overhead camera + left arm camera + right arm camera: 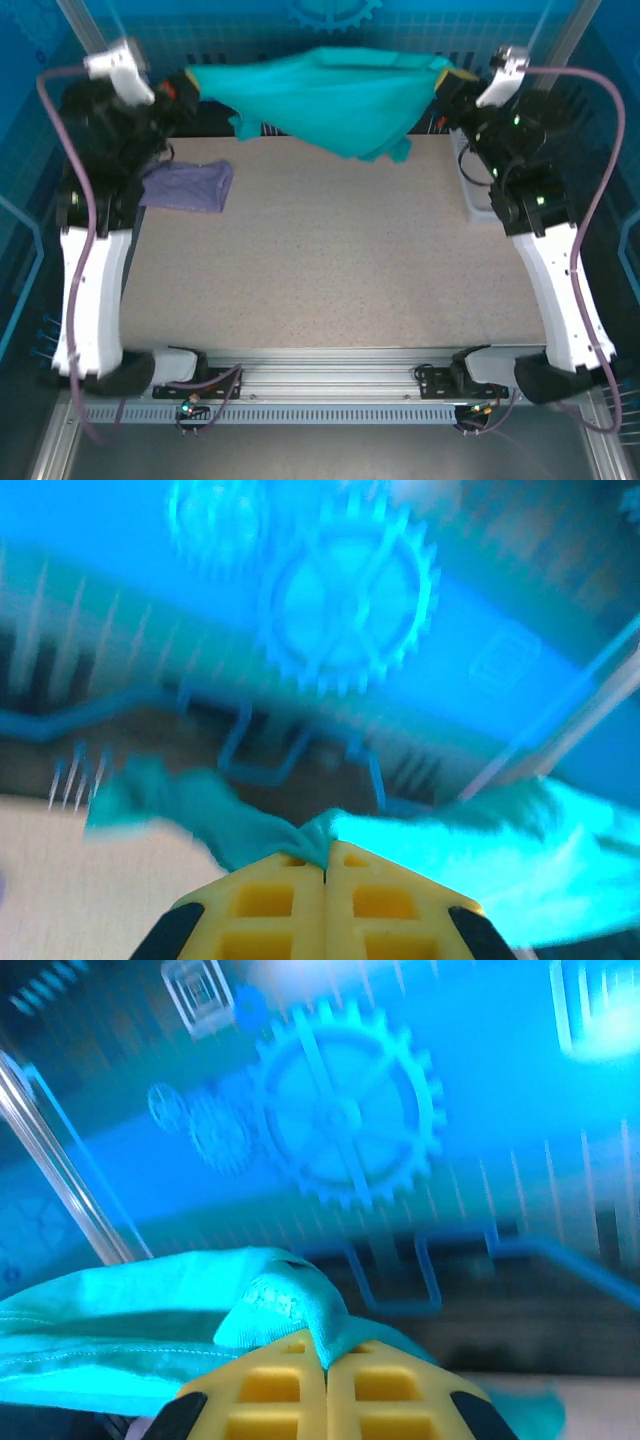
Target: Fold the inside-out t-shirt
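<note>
Yellow pads of the left tool (pixel 325 850) and right tool (pixel 325 1350) sit right up at the wrist lenses, both pinched tight on teal cloth. Bench (pixel 330 280) is the big open landing zone. Inside-out t-shirt (pixel 330 95) hangs in the air, strung between the two tools over the far edge and sagging in the middle. I'd bring both sides down level and taut, drape it flat mid-bench, and steer wide of the little purple shirt (pixel 188 186) on the left.
</note>
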{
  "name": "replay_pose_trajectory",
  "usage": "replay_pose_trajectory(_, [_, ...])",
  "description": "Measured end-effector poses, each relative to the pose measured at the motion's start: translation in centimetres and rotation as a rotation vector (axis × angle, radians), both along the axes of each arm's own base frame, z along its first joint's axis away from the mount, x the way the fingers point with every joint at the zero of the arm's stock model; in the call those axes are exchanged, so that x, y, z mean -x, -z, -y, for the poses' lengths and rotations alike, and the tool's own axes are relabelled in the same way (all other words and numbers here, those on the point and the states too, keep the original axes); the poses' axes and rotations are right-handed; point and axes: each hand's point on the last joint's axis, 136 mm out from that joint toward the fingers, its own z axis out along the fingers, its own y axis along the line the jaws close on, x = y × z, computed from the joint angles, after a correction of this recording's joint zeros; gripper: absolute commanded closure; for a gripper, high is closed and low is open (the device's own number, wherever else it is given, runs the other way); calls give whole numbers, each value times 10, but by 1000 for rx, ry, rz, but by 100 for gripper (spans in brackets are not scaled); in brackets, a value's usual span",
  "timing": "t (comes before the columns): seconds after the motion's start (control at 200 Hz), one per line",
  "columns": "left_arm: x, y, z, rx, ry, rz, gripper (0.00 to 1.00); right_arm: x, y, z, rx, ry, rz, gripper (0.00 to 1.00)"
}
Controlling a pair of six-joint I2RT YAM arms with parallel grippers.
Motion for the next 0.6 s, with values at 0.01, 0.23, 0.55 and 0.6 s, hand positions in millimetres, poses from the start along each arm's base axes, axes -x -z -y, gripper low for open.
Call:
replay_pose_trajectory(0.01, [4,9,1,4,7,-10,100,1,8,1,-2,1,-13,100])
replay_pose_trajectory(0.23, [63,266,49,15,175,-489,98,33,261,13,60,39,-548,100])
replay_pose_trajectory(0.55, [98,419,63,-185,193,-856,41,73,390,7,64,-20,-877,100])
replay_pose_trajectory(0.6, [91,401,78,-230,243,-772,38,74,387,4,65,-40,-872,100])
